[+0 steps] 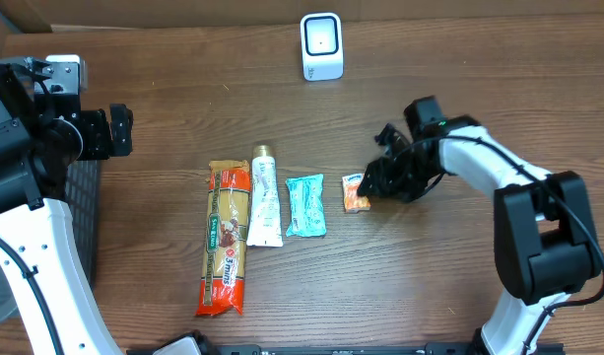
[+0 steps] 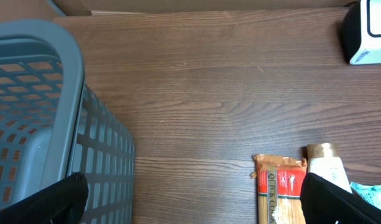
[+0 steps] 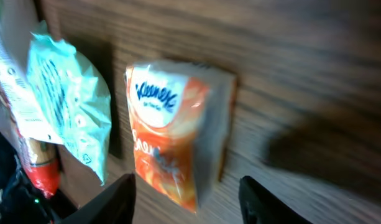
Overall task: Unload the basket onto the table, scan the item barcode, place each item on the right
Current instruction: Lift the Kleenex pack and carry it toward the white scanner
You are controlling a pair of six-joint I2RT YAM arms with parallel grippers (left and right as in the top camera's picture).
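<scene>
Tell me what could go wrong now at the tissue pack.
1. The right gripper stands open around one end of the tissue pack; an end grip may slip.
2. The teal packet lies close beside it; a finger could catch it.
3. No barcode shows on the pack's top face, so the scanner may read nothing.

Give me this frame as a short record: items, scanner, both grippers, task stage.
items, left to right in the overhead view: pasta packet, tube, teal packet, tissue pack
scanner: behind the row, nothing held to it
left gripper: open, empty
basket: beside left gripper
right gripper: open, fingers either side of the tissue pack, which lies flat
stage: nothing lifted yet
</scene>
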